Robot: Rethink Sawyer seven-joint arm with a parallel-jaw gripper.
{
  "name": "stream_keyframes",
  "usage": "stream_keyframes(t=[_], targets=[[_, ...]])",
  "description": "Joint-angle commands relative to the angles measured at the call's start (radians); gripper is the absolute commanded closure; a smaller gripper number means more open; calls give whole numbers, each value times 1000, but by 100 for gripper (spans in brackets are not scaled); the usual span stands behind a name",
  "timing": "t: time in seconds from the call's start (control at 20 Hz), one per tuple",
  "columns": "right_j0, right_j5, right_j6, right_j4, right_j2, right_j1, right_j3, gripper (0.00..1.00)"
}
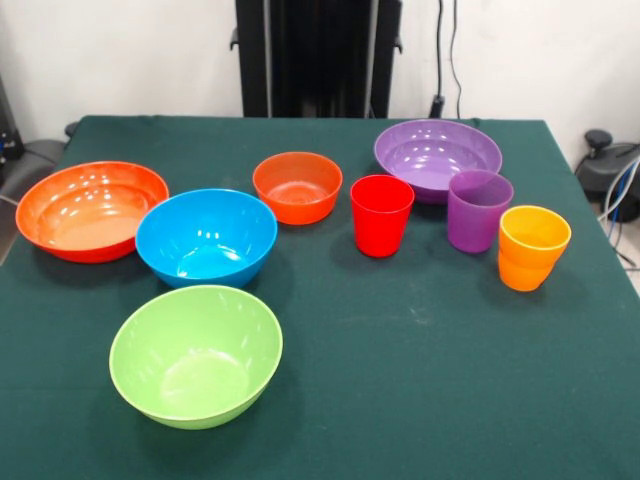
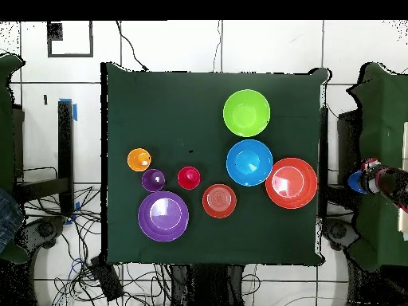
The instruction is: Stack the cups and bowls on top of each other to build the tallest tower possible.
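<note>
We log eight pieces on the green-covered table, all upright and all separate; nothing is stacked.

Left to right in the front view:
- wide orange-red bowl at the far left, near the table's edge
- light blue bowl just beside it, rims close; we cannot tell if they touch
- lime green bowl in front of the blue one, nearest the camera, standing alone
- small orange bowl behind and to the right of the blue bowl
- red cup next along, a small gap from the orange bowl
- wide purple bowl behind the red cup, toward the back of the table
- purple cup in front of that bowl's right side, overlapping it in this view
- orange cup, waisted body, furthest right, close to the purple cup

Overhead view confirms the spread: lime green bowl apart from the row, light blue bowl and orange-red bowl side by side, cups clustered near the purple bowl.

We see the gripper only at the right edge of the overhead view, off the table; it is commanded closed. The dark pedestal column shows behind the table.
</note>
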Motion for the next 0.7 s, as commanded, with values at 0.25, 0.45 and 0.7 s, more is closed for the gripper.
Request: stream_keyframes(t=[0.25, 0.45, 0.7], targets=[[102, 57, -70, 0, -63, -43, 65, 100], [166, 37, 60, 41, -82, -56, 107, 100], [245, 31, 151, 81, -126, -63, 109, 100]])
